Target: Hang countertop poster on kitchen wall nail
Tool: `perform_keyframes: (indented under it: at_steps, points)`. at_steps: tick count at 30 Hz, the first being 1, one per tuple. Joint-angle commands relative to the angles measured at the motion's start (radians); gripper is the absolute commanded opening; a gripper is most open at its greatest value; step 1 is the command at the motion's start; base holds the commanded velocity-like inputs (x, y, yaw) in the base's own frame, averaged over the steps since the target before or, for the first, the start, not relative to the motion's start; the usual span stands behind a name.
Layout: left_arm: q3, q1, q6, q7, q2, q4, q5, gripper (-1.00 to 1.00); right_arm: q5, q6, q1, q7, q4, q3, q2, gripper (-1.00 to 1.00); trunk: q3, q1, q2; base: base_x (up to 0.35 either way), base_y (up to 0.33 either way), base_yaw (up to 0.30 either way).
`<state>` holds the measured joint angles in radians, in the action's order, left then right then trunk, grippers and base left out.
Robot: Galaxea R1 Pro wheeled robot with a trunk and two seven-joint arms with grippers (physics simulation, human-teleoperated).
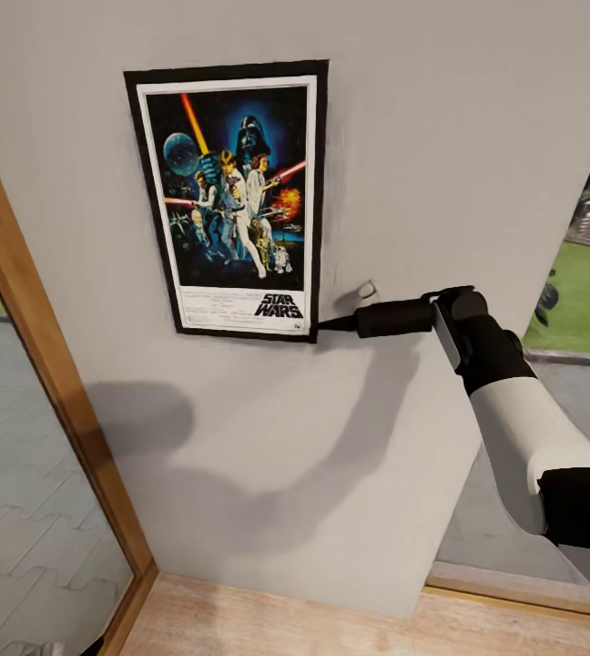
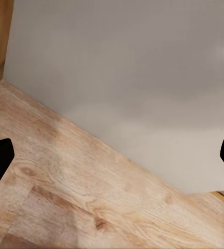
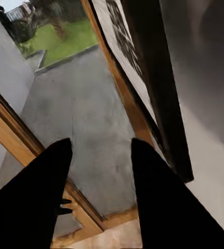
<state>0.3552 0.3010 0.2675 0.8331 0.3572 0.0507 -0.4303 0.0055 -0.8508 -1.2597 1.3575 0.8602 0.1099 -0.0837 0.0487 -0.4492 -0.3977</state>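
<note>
The Star Wars poster (image 1: 231, 200) lies flat against the pale wall (image 1: 441, 137), upright in its thin black frame. My right gripper (image 1: 324, 323) reaches in from the right, with its tips at the poster's lower right corner. In the right wrist view the right gripper (image 3: 99, 148) is open, and only window and paving show between its fingers. The poster's black frame (image 3: 158, 93) runs just outside one finger (image 3: 164, 197). My left gripper (image 2: 112, 155) is open and empty, pointed at the foot of the wall. The kitchen countertop is out of view.
A small pale peg (image 1: 366, 291) sticks out of the wall just above my right gripper. A wooden window frame (image 1: 49, 383) borders the wall on the left, with paving outside. Another window at the right shows lawn (image 1: 586, 301). Wood flooring (image 1: 286, 624) runs along the wall's base.
</note>
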Motion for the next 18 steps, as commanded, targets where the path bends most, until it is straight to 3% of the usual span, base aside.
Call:
perform_keyframes:
  at_steps: [1, 6, 18]
  points:
    - [0.005, 0.001, 0.006, 0.002, 0.000, -0.002, 0.005, 1.00, 0.001, -0.008, -0.001, 0.003, 0.001, -0.003, 0.000, 1.00, 0.002, -0.001, -0.002, 0.020, 0.000, 0.000]
    - [0.005, 0.001, 0.006, 0.001, 0.000, -0.002, 0.005, 1.00, 0.001, -0.012, -0.001, 0.003, 0.000, -0.033, 0.000, 1.00, 0.002, -0.001, -0.002, 0.008, 0.000, 0.000]
    - [0.005, 0.001, 0.006, 0.001, 0.000, -0.002, 0.005, 1.00, 0.001, -0.013, -0.001, 0.003, 0.000, -0.035, 0.001, 1.00, 0.002, -0.001, -0.002, 0.000, 0.000, 0.000]
